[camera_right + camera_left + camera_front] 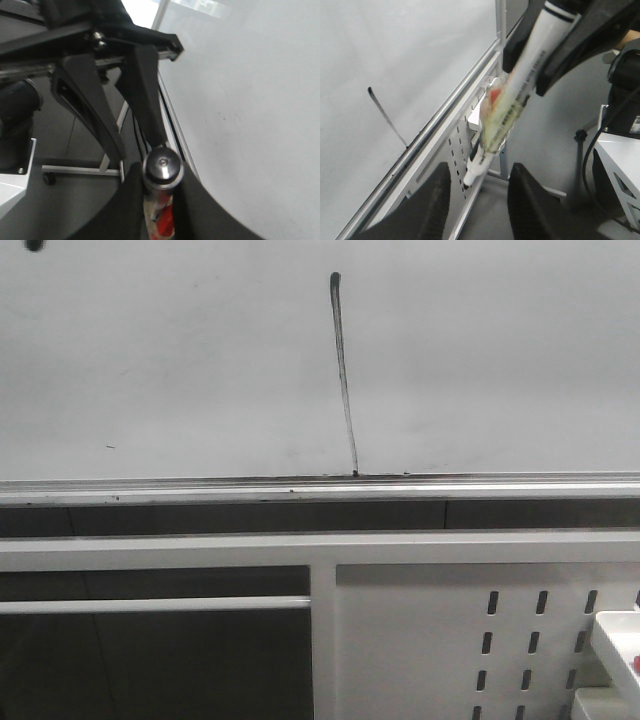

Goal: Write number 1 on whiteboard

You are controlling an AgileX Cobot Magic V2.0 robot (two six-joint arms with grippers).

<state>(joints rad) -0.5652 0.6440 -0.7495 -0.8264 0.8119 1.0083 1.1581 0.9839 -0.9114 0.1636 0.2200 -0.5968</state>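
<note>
The whiteboard (150,360) fills the upper front view. The number 1 (343,370), a thin slanted black stroke with a blob at its top, runs down to the silver rail (200,490); it also shows in the left wrist view (385,117). Neither gripper shows in the front view. My right gripper (162,187) is shut on the white marker pen (162,167) with red taped on. In the left wrist view that pen (515,100) points tip-down, away from the board. My left gripper (481,170) is open and empty, below the pen's tip.
A white metal panel with slotted holes (430,640) stands below the rail. A white tray-like holder (615,650) sits at the lower right. The left gripper's open fingers (145,95) hang close over the pen. A grey floor and a stand's legs (75,169) lie below.
</note>
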